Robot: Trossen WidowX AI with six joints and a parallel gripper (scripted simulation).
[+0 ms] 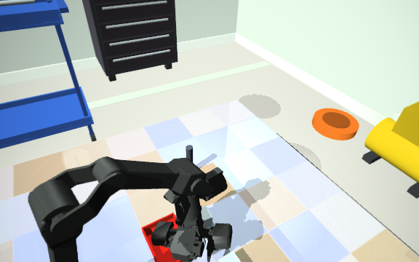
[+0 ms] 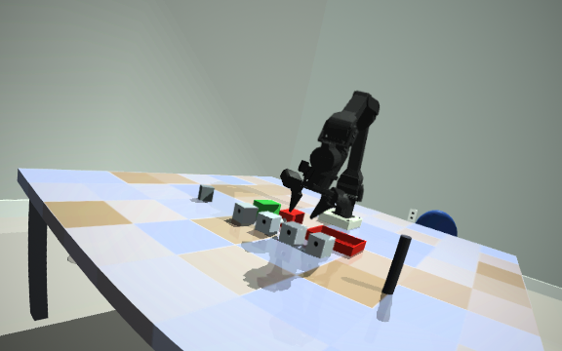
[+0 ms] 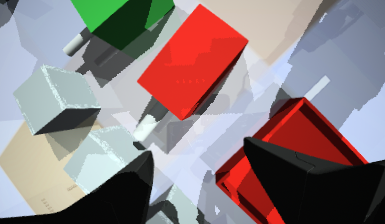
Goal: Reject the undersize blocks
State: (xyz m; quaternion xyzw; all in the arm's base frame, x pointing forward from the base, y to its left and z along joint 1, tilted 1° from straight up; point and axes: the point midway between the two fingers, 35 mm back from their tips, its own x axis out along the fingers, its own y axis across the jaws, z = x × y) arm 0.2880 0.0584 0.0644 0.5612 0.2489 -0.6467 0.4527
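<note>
Sorting at its start, as far as the views show: four steel blocks (image 1: 206, 216) (image 2: 292, 233) (image 3: 53, 100) stand in a row near the red reject tray (image 1: 157, 220) (image 2: 354, 248) (image 3: 318, 130), none seen in its visible part, and no bore holds a gauge. Green GO gauge (image 2: 266, 206) (image 3: 123, 20) lies behind the row's left end, exterior view; gripper (image 1: 191, 241) (image 2: 301, 214) (image 3: 198, 150) spread fairly wide, nothing between fingers. Remaining, by judgement: gauge each bore, reject undersize blocks, set gauge down, withdraw.
</note>
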